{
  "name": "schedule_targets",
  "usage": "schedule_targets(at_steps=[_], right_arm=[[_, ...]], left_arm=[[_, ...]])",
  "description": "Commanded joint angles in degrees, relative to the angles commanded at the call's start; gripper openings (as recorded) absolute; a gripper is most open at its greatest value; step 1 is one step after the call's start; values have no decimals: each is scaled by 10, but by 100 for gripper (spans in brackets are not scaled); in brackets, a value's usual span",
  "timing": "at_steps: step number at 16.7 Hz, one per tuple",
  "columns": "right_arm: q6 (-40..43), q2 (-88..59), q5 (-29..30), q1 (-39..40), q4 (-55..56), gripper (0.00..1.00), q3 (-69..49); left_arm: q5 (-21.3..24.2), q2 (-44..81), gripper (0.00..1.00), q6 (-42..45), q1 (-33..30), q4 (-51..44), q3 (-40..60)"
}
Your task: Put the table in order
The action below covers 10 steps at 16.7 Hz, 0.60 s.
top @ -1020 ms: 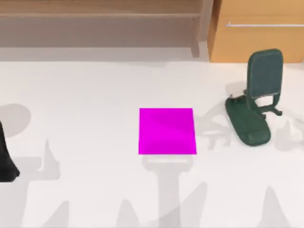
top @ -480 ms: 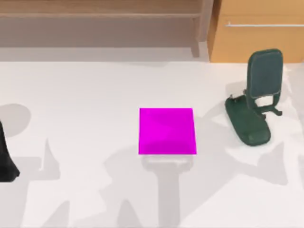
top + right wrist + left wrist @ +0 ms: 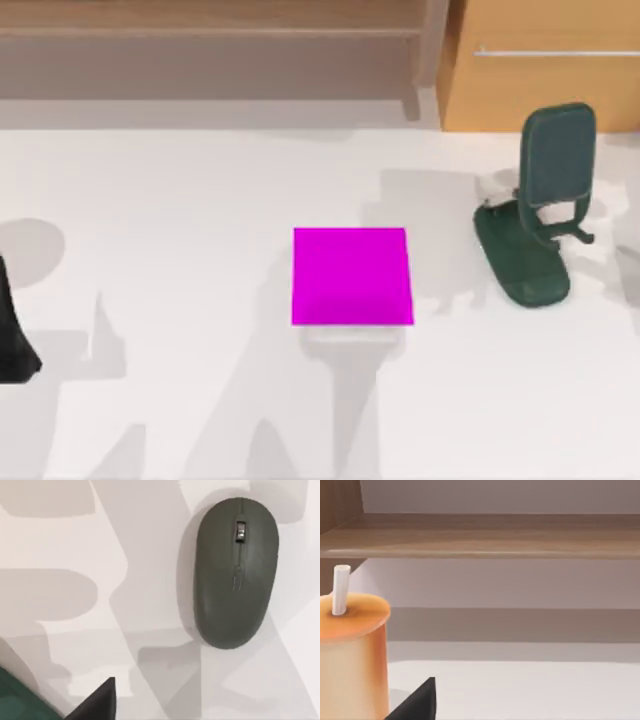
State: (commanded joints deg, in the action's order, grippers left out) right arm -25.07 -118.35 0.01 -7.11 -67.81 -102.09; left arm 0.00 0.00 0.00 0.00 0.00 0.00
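Lying flat across the whole lower part of the top view, the table (image 3: 180,200) is seen as a broad white matte surface, with a magenta square pad (image 3: 352,276) resting near its middle. To the right of the pad, and well apart from it, a dark green phone stand (image 3: 537,210) is set upright on the table, its back panel raised and its base lying toward the pad's side. Behind the stand, at the table's far edge, a tan wooden cabinet (image 3: 545,60) is placed, and a wooden shelf (image 3: 210,30) runs along the far edge behind the pad. Far to the left of the pad, a dark part of the left arm (image 3: 12,330) is cut by the picture's edge. In the left wrist view an orange cup (image 3: 352,655) with a white straw (image 3: 340,589) is shown standing on the table. In the right wrist view a grey computer mouse (image 3: 235,572) is shown lying on the table, beside a corner of the green stand. How far either gripper is open cannot be told, and nothing is seen held.
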Motion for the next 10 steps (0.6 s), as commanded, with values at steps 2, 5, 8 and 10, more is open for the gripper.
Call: schedule_targets(at_steps=[2,5,8,10], right_arm=[[-10,-48,0,-3,-28,100,-42],[-17,-82,0,-5,-46,100,-72],[-17,-82,0,-5,-46,100,-72],[-16,-81,0,-2,-45,100,-70]], left_arm=[[0,0,100,0,0,0,0],[0,0,100,0,0,0,0],[0,0,100,0,0,0,0],[0,0,100,0,0,0,0]])
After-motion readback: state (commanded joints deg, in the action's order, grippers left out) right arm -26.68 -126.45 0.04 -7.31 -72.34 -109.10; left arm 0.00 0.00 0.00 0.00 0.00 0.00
